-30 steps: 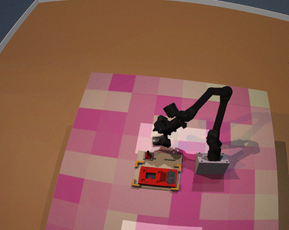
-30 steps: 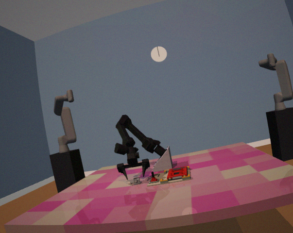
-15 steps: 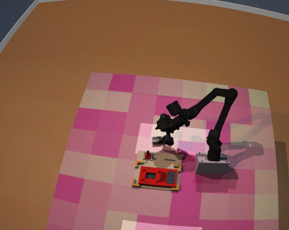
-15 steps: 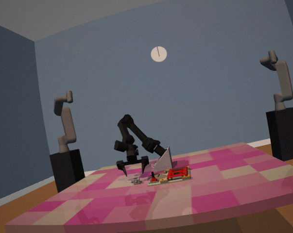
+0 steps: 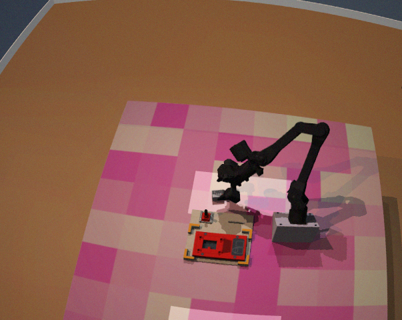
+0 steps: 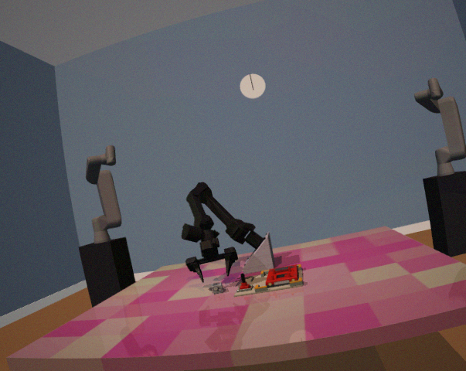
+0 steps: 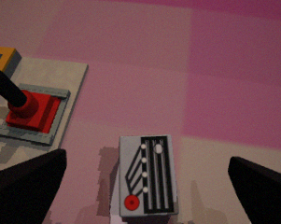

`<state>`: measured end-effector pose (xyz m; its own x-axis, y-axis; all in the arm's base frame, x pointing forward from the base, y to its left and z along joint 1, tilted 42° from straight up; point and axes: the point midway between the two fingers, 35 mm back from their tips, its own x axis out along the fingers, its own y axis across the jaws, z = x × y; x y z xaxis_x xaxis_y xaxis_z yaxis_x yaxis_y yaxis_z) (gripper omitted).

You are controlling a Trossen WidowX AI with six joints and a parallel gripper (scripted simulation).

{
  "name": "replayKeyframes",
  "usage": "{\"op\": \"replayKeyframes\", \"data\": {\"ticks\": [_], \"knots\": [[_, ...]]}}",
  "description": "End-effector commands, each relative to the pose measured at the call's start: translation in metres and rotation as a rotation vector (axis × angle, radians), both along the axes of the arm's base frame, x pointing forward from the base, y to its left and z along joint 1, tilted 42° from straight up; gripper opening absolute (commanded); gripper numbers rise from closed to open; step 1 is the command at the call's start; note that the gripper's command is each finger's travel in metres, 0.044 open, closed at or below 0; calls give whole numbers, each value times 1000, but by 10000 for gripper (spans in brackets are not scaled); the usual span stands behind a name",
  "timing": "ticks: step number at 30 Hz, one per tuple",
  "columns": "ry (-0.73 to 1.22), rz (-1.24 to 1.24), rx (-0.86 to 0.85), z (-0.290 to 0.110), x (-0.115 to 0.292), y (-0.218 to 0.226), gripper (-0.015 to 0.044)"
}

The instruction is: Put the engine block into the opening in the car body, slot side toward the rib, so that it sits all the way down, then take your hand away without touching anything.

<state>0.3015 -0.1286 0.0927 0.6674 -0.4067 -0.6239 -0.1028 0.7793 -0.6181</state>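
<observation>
The claw (image 7: 145,179) hangs spread wide and holds nothing, with the engine block (image 7: 148,175) lying flat on the surface (image 7: 233,70) directly beneath it, midway between the fingertips. To regrasp well, I judge it should descend straight and close squarely on the block's long sides. Farther off, beyond the red-based peg (image 7: 25,107), the car body (image 5: 219,245) with its opening (image 5: 209,244) waits on the board (image 5: 225,217), so slot orientation needs checking first.
</observation>
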Motion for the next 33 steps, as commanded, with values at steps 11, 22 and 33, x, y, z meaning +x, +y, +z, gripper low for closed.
{"op": "replayKeyframes", "data": {"ticks": [11, 22, 33], "knots": [[-93, -346, 291, -2, 7, -1, 440], [-185, -650, 497, -5, 10, 0, 440], [-305, -965, 667, -7, 12, 1, 440]]}}
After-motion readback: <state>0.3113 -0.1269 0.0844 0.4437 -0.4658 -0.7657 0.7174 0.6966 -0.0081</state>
